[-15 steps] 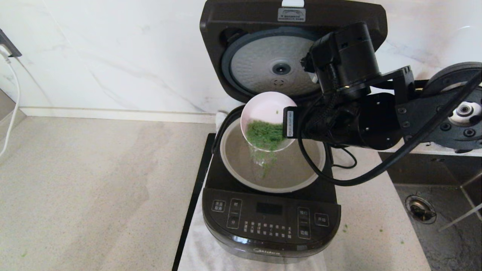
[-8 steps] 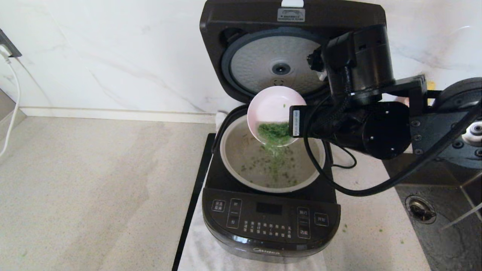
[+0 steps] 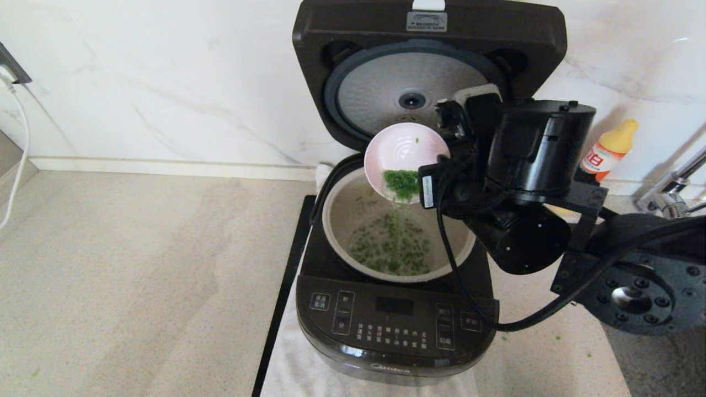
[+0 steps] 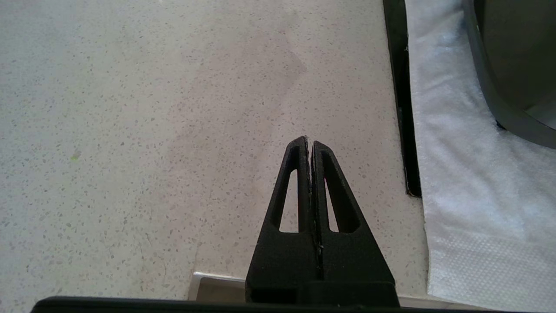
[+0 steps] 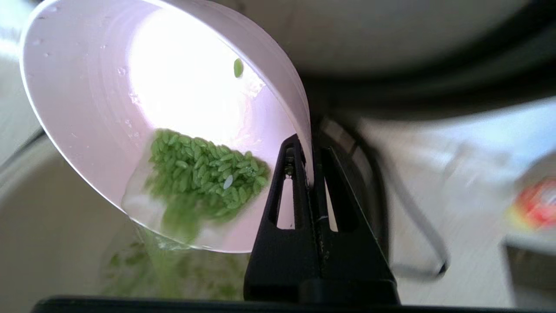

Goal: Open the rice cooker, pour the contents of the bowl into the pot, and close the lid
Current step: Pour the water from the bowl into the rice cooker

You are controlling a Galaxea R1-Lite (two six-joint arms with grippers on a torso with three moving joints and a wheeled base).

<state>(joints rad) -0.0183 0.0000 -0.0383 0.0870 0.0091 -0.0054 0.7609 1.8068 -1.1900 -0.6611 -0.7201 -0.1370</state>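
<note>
One bowl (image 3: 406, 160) rim tips above pot (image 3: 343, 209) rim.

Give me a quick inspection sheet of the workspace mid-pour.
Surface: speckled counter; white cloth under the cooker.
Job's things: rice cooker with lid up; bowl tilted over the pot, green grains spilling in, some left in the bowl.
Clutter: stray green grains on the counter; yellow-capped bottle.
End effectors: right end effector clamps the bowl rim; left end effector shut, over bare counter.
Cables: black arm cable crosses the pot rim; white cord at the wall.
Surroundings: marble backsplash, faucet.
</note>
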